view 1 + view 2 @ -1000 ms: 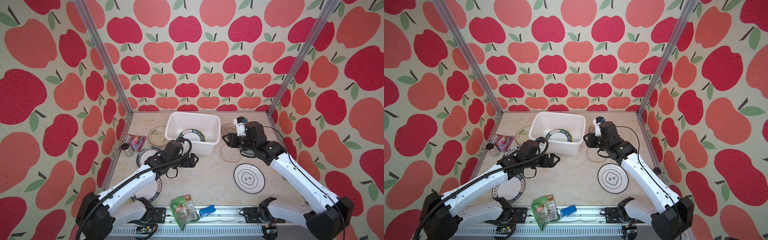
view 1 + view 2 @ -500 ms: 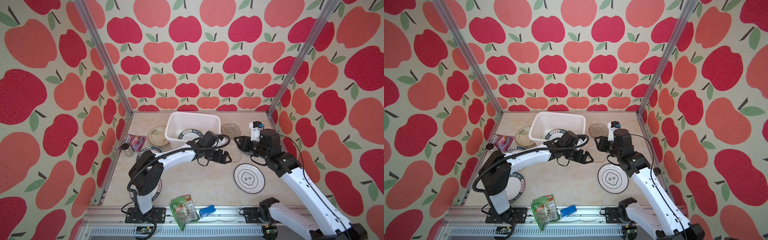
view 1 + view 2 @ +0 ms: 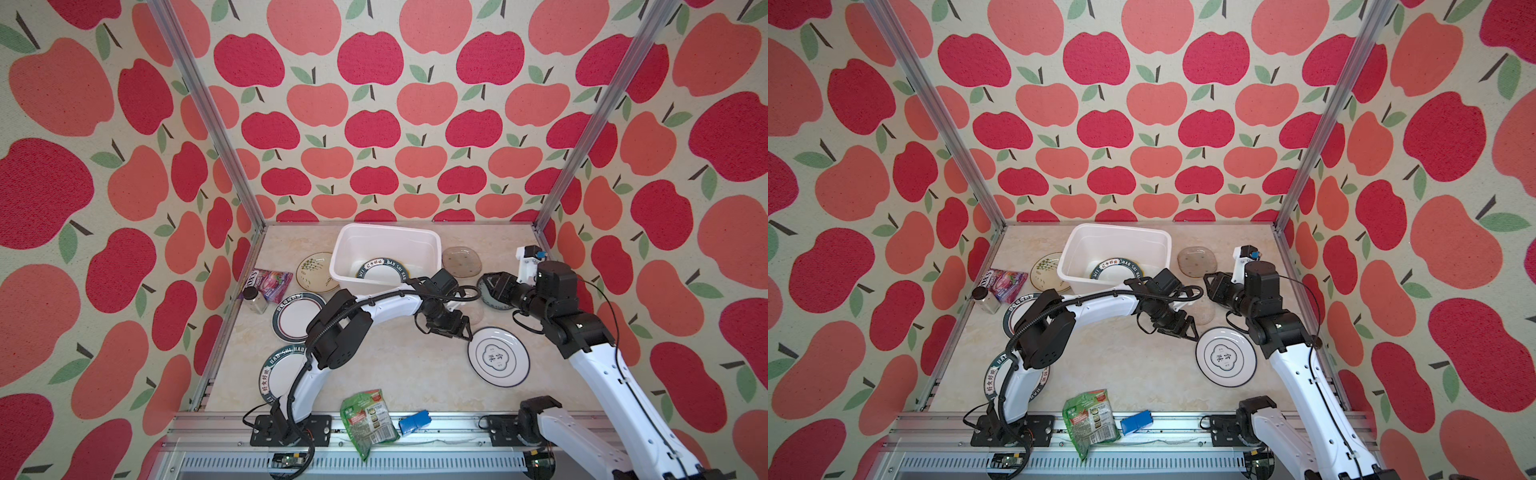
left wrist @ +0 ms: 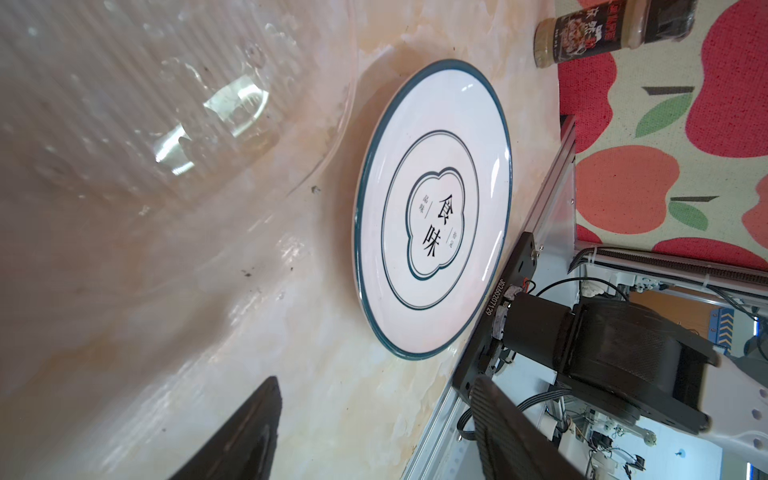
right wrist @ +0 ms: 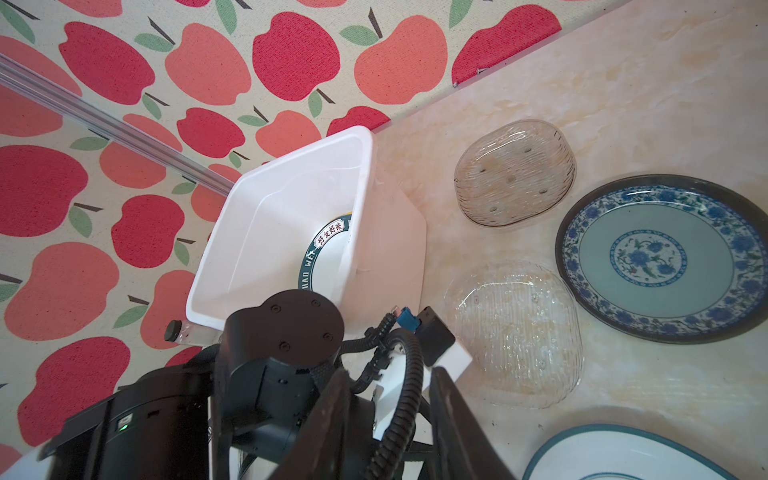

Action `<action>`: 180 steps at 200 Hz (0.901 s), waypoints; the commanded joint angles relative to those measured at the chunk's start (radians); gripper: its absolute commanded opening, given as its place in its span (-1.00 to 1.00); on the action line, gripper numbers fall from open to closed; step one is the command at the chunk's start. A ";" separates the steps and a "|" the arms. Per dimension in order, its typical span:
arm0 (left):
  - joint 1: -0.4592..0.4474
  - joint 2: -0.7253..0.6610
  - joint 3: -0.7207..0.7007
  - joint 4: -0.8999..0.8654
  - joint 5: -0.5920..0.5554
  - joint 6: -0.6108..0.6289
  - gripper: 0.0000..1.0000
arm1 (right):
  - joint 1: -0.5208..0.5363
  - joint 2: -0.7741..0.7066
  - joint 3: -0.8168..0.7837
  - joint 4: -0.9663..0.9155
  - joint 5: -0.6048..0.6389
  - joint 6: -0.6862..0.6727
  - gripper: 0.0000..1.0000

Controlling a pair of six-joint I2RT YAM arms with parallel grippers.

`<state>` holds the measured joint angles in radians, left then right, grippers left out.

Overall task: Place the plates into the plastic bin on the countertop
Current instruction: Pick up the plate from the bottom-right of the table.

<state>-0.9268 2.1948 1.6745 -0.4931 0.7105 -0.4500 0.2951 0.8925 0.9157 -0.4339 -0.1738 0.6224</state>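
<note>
Change, left arm: a second back it sits over the left half of the countertop (image 3: 395,365). Now it stretches across to the right-centre, and the left gripper (image 3: 453,332) hangs just beside the edge of the teal-rimmed white plate (image 3: 498,357).
Left claw: jaws apart, narrower than a second back. Nothing is between them in the left wrist view.
Change, right arm: drawn back from the bin's side toward the right wall. The right gripper (image 3: 490,286) is now above the blue patterned plate (image 5: 660,257).
Right claw: fingers part-way apart and empty. The blue plate lies flat on the counter.
Meaning: no plate is in transit. The teal-rimmed plate looks like the left arm's next pick, and the right arm seems to have given it room.
Plastic bin (image 3: 390,245): stands at the back-centre of the countertop and holds the binned lettered-rim plate (image 3: 380,272). A yellow sliver shows at that plate's edge; cannot tell if it is a second plate.
Plates in bin: one sure.
Plates on countertop: seven.
- teal-rimmed white plate
- blue patterned plate
- clear glass plate (image 5: 515,332)
- smoky glass plate (image 3: 461,262)
- cream plant-print plate (image 3: 314,272)
- far lettered-rim plate (image 3: 296,318)
- near lettered-rim plate (image 3: 274,370), partly under the left arm
Bins: one.
Non-plates: five.
- green snack packet (image 3: 368,417)
- purple packet (image 3: 270,282)
- two spice jars (image 3: 255,299)
- blue block (image 3: 413,420)
</note>
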 commanded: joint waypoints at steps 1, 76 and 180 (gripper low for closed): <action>-0.010 0.044 0.078 -0.114 0.039 0.040 0.47 | -0.010 0.000 -0.011 0.027 -0.037 0.010 -0.29; -0.030 0.167 0.216 -0.187 0.076 0.040 0.36 | -0.015 -0.019 -0.027 0.018 -0.045 0.004 -0.30; -0.044 0.375 0.516 -0.386 0.100 0.063 0.04 | -0.028 -0.074 -0.063 0.006 -0.052 -0.024 -0.31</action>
<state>-0.9661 2.5145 2.1216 -0.7818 0.7937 -0.4145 0.2775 0.8425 0.8631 -0.4206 -0.2111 0.6209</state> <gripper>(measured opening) 0.536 0.348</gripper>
